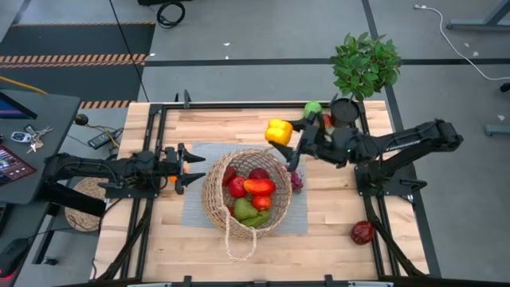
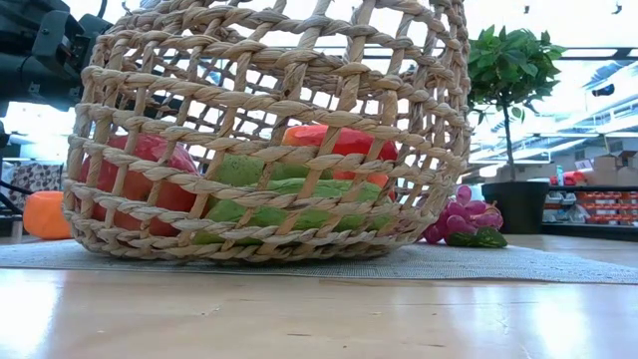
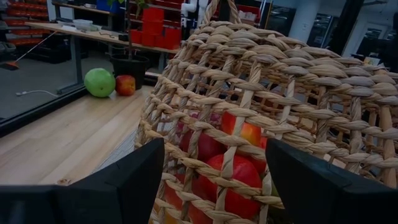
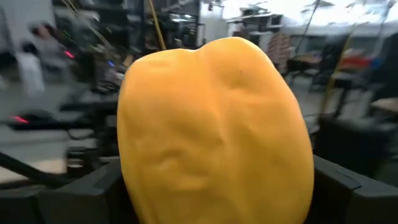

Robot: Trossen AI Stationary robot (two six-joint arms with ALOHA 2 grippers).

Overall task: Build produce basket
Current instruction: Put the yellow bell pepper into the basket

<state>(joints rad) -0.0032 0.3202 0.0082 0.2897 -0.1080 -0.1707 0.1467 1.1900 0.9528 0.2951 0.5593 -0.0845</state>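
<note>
The wicker basket (image 1: pixel 247 191) stands on a grey mat (image 1: pixel 195 211) at mid table. It holds red, orange and green produce (image 1: pixel 256 190). My right gripper (image 1: pixel 285 137) is shut on a yellow pepper (image 1: pixel 279 131), in the air over the basket's far right rim. My left gripper (image 1: pixel 196 169) stands open close to the basket's left wall (image 3: pixel 249 93). Purple grapes (image 1: pixel 296 180) lie by the basket's right side. A green apple (image 1: pixel 313 108) and a red piece (image 1: pixel 327 119) lie at the far edge. A dark red piece (image 1: pixel 362 232) lies near right. My right gripper pinches the yellow pepper by its two opposite sides (image 4: pixel 143 180) between its two fingers (image 4: pixel 93 186). The fingers come in about level from the table's right side. The pepper is lifted clear of the table and the basket.
A potted plant (image 1: pixel 362 68) in a black pot stands at the far right corner, beside the right arm. An orange piece (image 2: pixel 47 214) lies on the table under my left gripper. The basket's looped handle (image 1: pixel 239 239) trails toward the near edge.
</note>
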